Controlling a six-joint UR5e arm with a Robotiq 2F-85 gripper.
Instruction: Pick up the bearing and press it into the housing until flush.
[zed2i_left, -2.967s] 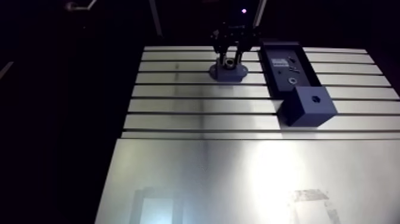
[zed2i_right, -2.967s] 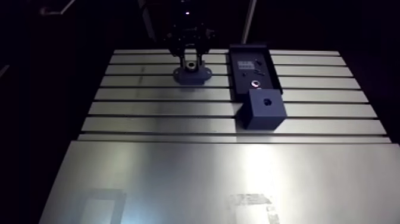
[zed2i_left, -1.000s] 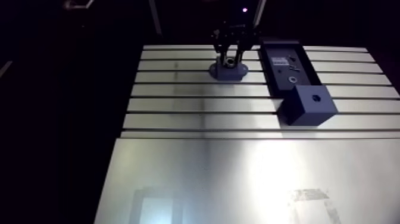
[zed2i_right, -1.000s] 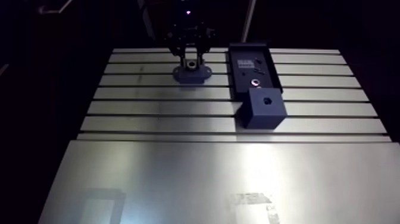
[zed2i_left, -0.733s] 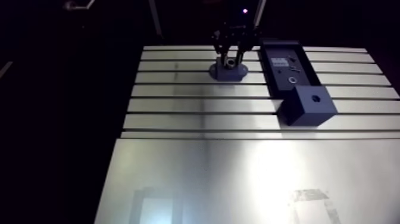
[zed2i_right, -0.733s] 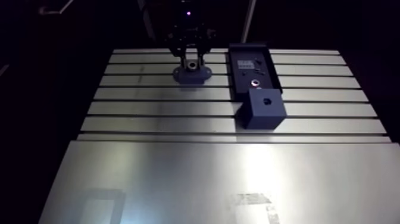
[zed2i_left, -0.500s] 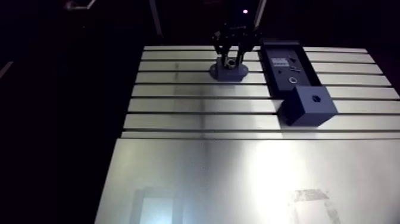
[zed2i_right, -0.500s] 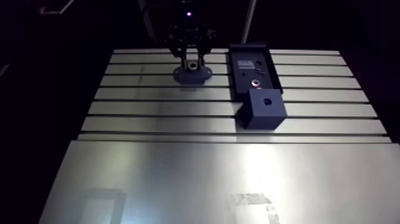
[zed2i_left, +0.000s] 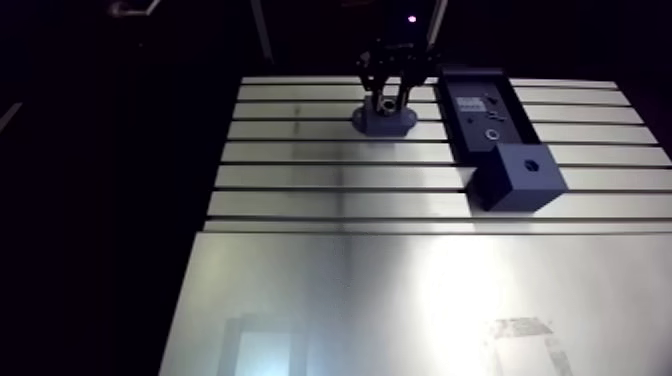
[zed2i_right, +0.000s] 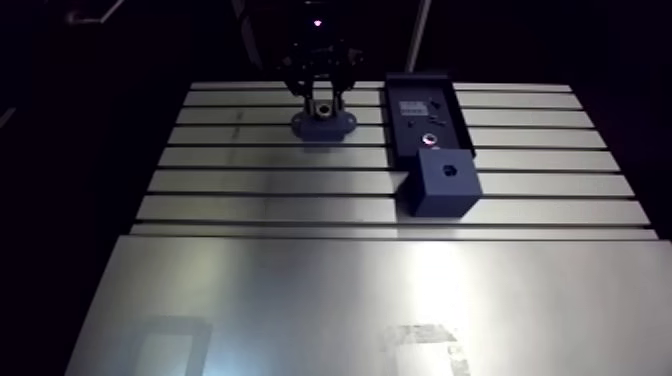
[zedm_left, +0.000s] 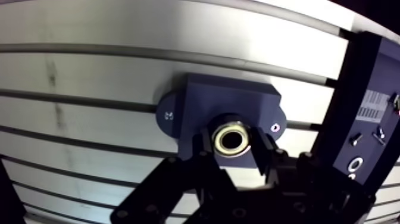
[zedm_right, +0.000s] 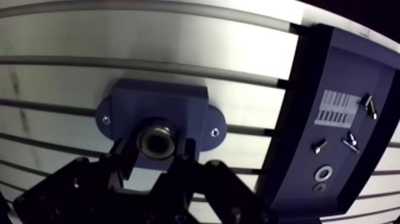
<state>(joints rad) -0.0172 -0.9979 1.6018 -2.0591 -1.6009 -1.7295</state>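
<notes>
- The jaws are clamped on the bearing (zedm_left: 231, 139), one finger on each side of its ring.
- The bearing sits right over the middle of the dark blue flanged housing (zedm_left: 226, 98), at its bore.
- So the pick-up looks done and the pressing is the step in hand. Whether the ring has entered the bore, or is anywhere near flush, cannot be told from here.
- Left to do, as I judge it: push straight down until level, then let go.
- The bench (zed2i_left: 300, 152) is slotted aluminium, with a smooth plate nearer the arm camera.
- Beside the housing lies a dark parts tray (zedm_right: 348, 68) holding small screws and washers; a dark block (zed2i_left: 520, 172) with a hole stands at its end.
- All around the bench is dark.
</notes>
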